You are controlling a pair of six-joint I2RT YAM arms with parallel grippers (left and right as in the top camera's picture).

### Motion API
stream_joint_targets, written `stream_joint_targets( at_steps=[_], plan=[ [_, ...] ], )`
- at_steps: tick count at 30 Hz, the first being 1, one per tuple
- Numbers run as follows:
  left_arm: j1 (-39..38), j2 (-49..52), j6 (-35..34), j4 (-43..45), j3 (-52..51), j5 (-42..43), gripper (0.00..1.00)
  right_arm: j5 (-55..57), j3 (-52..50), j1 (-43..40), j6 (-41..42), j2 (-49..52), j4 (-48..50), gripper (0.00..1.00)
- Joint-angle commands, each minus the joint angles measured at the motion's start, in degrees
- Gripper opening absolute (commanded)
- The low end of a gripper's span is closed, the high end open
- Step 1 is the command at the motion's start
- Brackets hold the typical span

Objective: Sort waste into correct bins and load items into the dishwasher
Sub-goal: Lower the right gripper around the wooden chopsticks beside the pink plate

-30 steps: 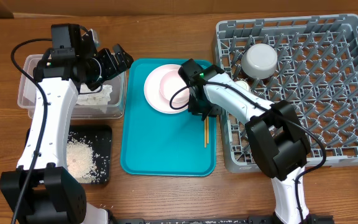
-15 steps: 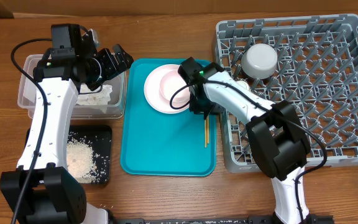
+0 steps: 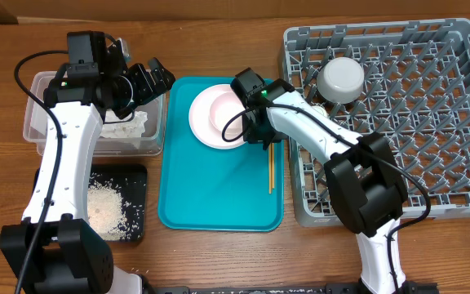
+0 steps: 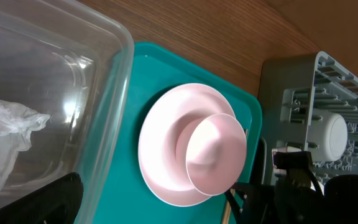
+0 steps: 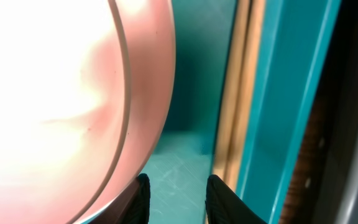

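Here the right gripper (image 5: 178, 186) hovers at the glossy round pink bowl (image 4: 216, 154), jaws narrowly parted.
The bowl sits on a smooth round pink plate (image 4: 160, 149) in the teal plastic tray (image 3: 210, 192), partly hidden overhead by the arm; only tray shows between the jaws. Two thin wooden chopsticks (image 3: 270, 170) lie lengthwise along the tray's right edge. The left gripper (image 3: 149, 79), jaws spread wide, hangs over the clear plastic tub (image 3: 31, 114).

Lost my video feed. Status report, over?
Left gripper open by clear rectangular plastic tub. Right gripper slightly open beside round pink plate, empty. Wooden chopsticks lie close alongside.
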Motion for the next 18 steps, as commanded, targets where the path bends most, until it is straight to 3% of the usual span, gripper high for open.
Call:
stream_joint_targets(
  at_steps=[1, 8, 18],
  plan=[
    [-0.13, -0.46, 0.39, 0.0, 1.51, -0.37, 1.0, -1.84, 1.51, 0.33, -1.03, -0.46, 1.11, 0.32],
    [-0.13, -0.46, 0.39, 0.0, 1.51, -0.37, 1.0, -4.61, 1.51, 1.07, -2.05, -0.46, 2.16, 0.32],
    [-0.13, -0.46, 0.39, 0.0, 1.51, -0.37, 1.0, -0.9, 1.51, 0.52, -4.87, -0.46, -3.98, 0.32]
  ],
)
